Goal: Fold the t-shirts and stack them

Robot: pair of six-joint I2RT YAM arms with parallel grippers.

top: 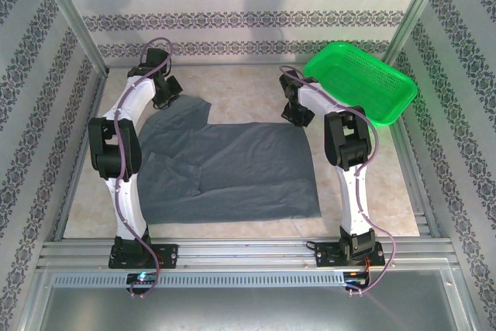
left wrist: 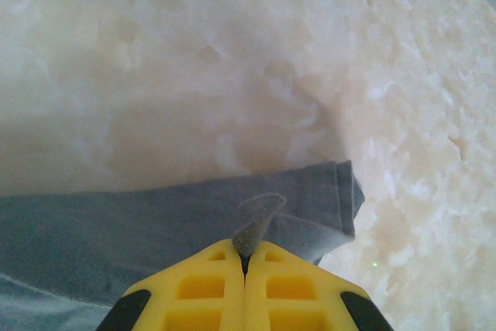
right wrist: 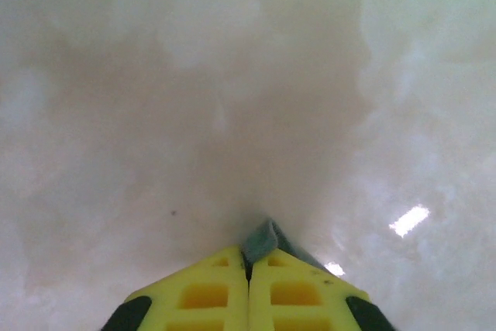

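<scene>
1 soft slate-grey t-shirt (top: pixel 232 168) lying spread, left jaws clamped on sleeve fabric, right jaws pinching its corner

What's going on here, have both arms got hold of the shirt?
Both arms are stretched out to the far edge of the grey t-shirt, which lies spread mostly flat on the table. The left pincer is shut on a pinch of fabric near a hemmed edge. The right pincer is shut on a small tuft of the shirt. The near side looks folded in already. The green basket sits at the far right, apart from the shirt.
</scene>
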